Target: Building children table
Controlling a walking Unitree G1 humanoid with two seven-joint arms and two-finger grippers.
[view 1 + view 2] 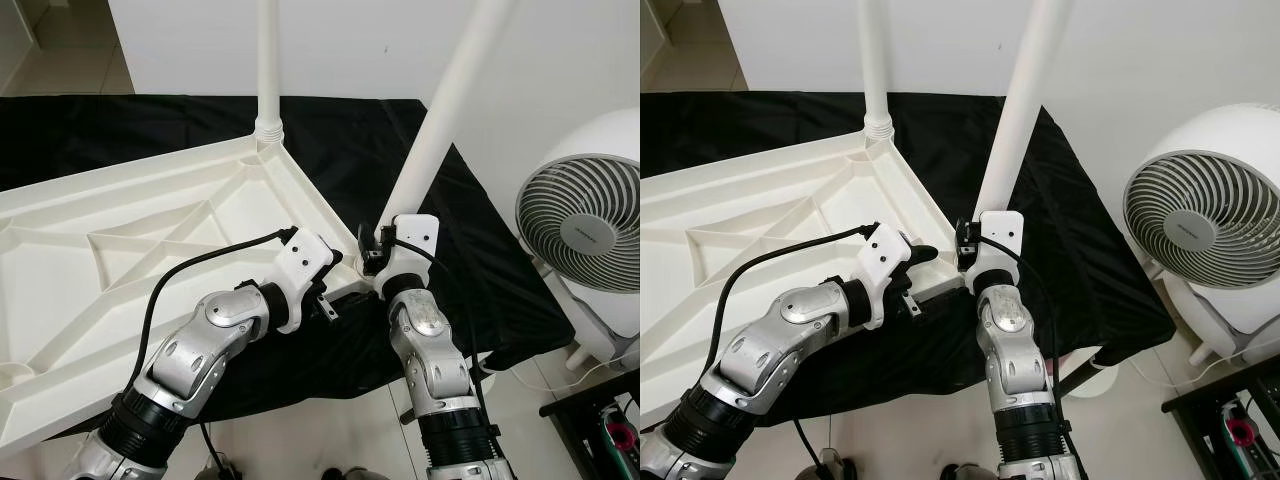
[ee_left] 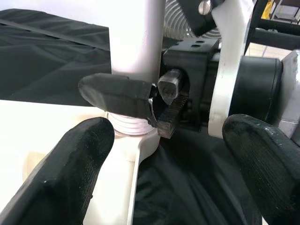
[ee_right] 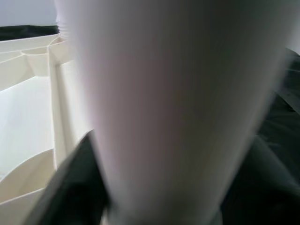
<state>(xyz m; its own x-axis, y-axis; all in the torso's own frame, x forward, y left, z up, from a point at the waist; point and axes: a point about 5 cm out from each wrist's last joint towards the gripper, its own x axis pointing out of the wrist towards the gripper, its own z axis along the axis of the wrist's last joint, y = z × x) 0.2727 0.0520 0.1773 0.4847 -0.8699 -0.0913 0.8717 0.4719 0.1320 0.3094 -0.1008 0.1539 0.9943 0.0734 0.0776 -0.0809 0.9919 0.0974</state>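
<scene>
A white plastic table top [image 1: 130,230] lies upside down on a black cloth [image 1: 480,260]. One white leg [image 1: 268,60] stands upright in its far corner. A second white leg [image 1: 445,110] stands, leaning slightly, in the near right corner socket. My right gripper [image 1: 372,250] is shut on this leg just above its base, and the leg [image 3: 173,93] sits between its fingers in the right wrist view. My left gripper [image 1: 335,275] is open beside the same corner. Its two fingertips [image 2: 70,173] are spread wide on either side of the socket, touching nothing.
A white round fan [image 1: 585,220] stands on the floor to the right of the cloth. A dark shelf edge [image 1: 600,420] is at the lower right. The cloth covers a raised surface behind and to the right of the table top.
</scene>
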